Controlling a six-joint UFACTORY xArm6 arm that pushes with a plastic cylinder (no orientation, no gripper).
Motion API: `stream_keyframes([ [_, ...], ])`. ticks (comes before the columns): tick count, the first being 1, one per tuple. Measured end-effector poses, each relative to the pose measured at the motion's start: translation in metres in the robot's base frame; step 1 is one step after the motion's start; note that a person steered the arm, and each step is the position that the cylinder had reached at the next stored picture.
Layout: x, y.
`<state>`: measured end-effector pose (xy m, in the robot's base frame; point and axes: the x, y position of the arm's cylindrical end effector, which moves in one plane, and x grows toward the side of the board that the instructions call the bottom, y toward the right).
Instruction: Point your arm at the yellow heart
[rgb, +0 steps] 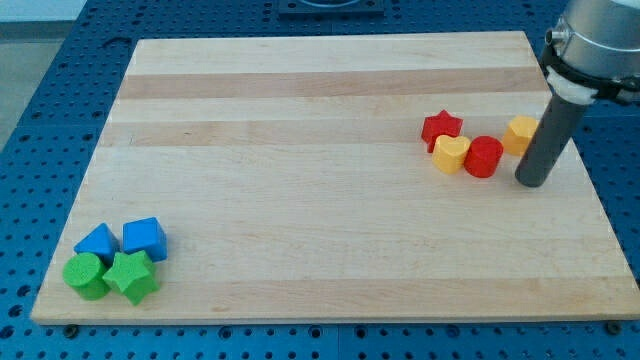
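The yellow heart lies on the wooden board at the view's right, touching the red star above it and the red cylinder to its right. A yellow hexagonal block sits further right, partly behind the rod. My tip rests on the board just right of the red cylinder and below the yellow hexagon, about 80 pixels to the right of the yellow heart.
At the view's bottom left is a cluster: a blue triangle-like block, a blue cube, a green cylinder and a green star. A blue perforated table surrounds the board.
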<state>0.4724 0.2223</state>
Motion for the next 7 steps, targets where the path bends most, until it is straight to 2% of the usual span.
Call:
stream_keyframes([
  [2, 0.016, -0.023],
  [7, 0.016, -0.080],
])
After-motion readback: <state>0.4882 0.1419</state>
